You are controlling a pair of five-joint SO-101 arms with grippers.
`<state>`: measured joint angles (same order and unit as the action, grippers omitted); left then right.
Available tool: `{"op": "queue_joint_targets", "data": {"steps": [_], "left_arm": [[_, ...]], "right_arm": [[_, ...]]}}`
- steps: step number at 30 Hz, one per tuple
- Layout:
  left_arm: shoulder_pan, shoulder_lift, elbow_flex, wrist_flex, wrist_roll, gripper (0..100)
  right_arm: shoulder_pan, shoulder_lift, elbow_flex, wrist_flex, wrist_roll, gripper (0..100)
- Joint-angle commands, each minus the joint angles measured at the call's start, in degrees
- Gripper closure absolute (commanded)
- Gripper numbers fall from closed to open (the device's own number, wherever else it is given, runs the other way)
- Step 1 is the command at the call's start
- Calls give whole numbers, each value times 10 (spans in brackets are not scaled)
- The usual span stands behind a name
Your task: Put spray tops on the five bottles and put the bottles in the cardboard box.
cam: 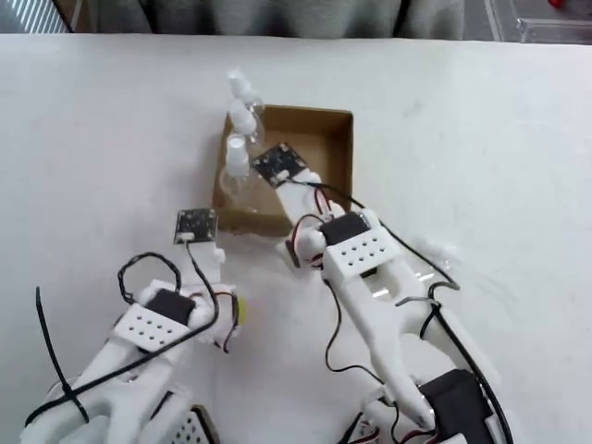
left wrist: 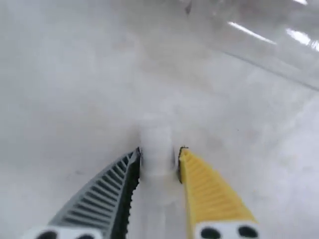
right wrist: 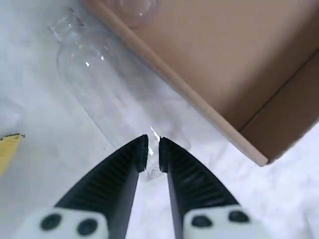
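Right gripper [right wrist: 153,147] grips flat-lying bottle [right wrist: 97,87], neck pointing away.

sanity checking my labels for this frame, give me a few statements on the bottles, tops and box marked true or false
1. The right tool is shut on a clear bottle that lies on the table outside the cardboard box. True.
2. That bottle already wears a spray top. False: its neck is bare.
3. The left tool holds a white spray top between its fingers. True.
4. The cardboard box is closed with a lid. False: it is open on top, with its brown floor showing.
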<state>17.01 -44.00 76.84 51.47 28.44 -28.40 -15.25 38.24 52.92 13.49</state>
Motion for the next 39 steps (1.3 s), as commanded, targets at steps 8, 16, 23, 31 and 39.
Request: {"op": "queue_joint_targets", "data": {"steps": [8,16,23,31,39], "left_arm": [[-130,4,-47,-8,-4,913],[-213,4,-78,-7,-105,913],[-212,5,-77,-15,-109,833],[-212,5,-77,22,-81,662],[-216,137,-150,62,-80,662]], "right_arm": [[7,-17,-4,1,5,976],[7,-19,-4,10,5,976],[7,-18,-4,10,4,976],[7,-18,-4,11,4,976],[7,-18,-4,11,4,976]]}}
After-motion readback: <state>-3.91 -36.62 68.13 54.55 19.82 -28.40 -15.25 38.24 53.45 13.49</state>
